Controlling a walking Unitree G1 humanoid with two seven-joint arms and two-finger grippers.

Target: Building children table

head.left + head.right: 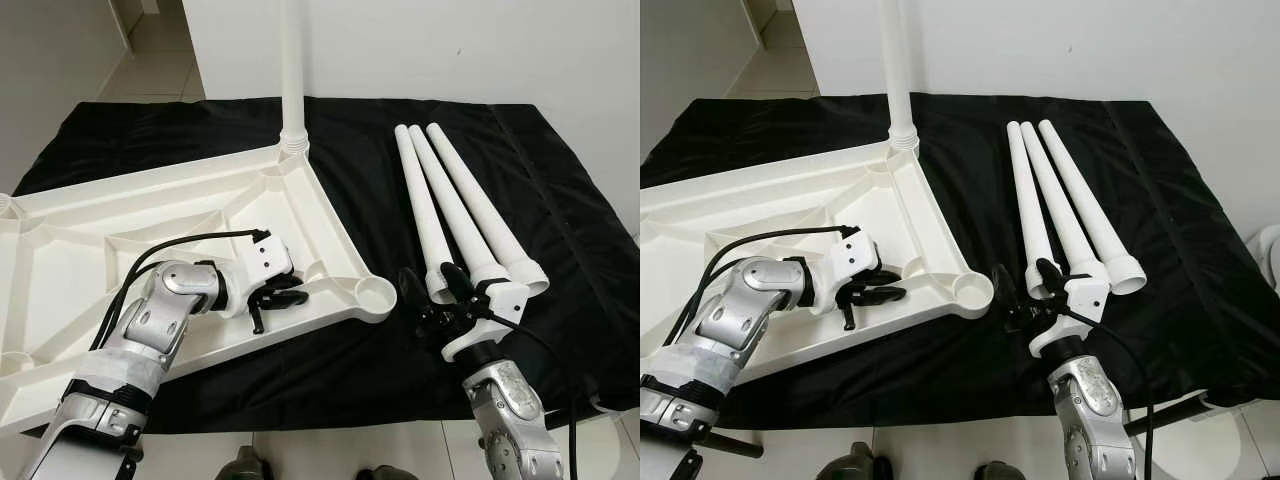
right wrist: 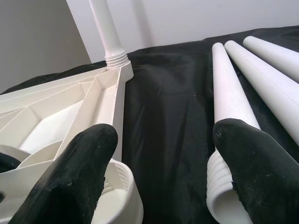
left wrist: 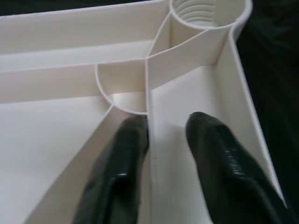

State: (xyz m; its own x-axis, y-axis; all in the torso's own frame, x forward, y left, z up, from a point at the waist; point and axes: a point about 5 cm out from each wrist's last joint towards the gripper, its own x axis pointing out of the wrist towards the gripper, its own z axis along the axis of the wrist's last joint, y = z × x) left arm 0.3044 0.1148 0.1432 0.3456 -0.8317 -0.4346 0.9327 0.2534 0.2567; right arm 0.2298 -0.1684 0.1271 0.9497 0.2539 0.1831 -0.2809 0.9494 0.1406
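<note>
My left gripper [image 1: 272, 300] rests inside the inverted white tabletop [image 1: 60, 250]; the left wrist view shows what the head views hide: its fingers [image 3: 119, 172] straddle an internal rib [image 3: 149, 140], still open, near the threaded corner socket [image 3: 205, 11]. My right gripper [image 1: 1025, 290] hovers open between that empty socket [image 1: 972, 290] and the three loose legs [image 1: 1065, 205]. The right wrist view reveals threads on the nearest leg end [image 2: 219, 186]. One leg [image 1: 292, 70] stands upright in the far corner. Everything lies on a surface under a black cloth [image 1: 560, 200].
</note>
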